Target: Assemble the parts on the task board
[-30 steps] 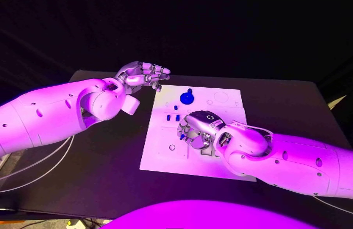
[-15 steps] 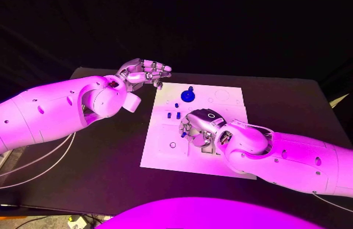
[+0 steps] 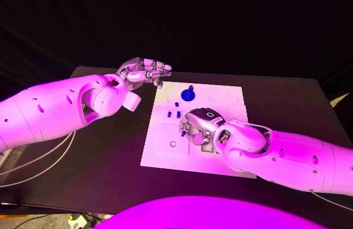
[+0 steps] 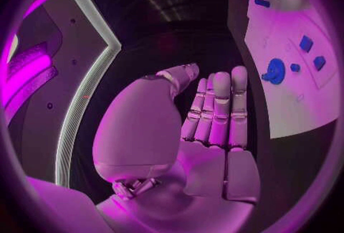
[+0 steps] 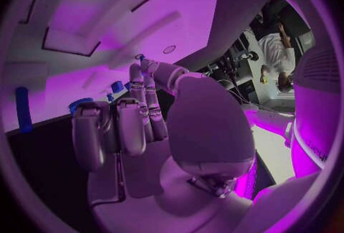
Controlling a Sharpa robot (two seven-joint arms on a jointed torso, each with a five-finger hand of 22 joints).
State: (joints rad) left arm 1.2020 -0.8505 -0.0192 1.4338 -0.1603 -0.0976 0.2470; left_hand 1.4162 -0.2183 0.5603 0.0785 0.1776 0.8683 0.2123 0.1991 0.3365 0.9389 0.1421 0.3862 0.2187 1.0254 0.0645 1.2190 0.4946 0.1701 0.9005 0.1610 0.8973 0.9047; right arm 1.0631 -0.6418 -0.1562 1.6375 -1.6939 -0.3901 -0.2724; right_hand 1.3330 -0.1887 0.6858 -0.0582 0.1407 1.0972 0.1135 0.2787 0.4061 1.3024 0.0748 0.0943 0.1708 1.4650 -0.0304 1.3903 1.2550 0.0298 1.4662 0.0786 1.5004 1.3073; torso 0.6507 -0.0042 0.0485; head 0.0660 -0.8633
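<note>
I have the right hand [image 3: 197, 128] low over the middle of the board [image 3: 163, 152], fingers curled down among the small parts; whether it has one pinched I cannot tell, since its own palm hides the fingertips. I read this as working a piece into its seat. The left hand [image 3: 142, 72] hangs off the board's far left corner over the desk [image 3: 110, 157], fingers together and loosely bent, holding nothing, parked there to leave the board free. The blue knob [image 3: 187, 95] stands on the board's far end, with small blue pegs [image 3: 172, 116] just nearer me.
</note>
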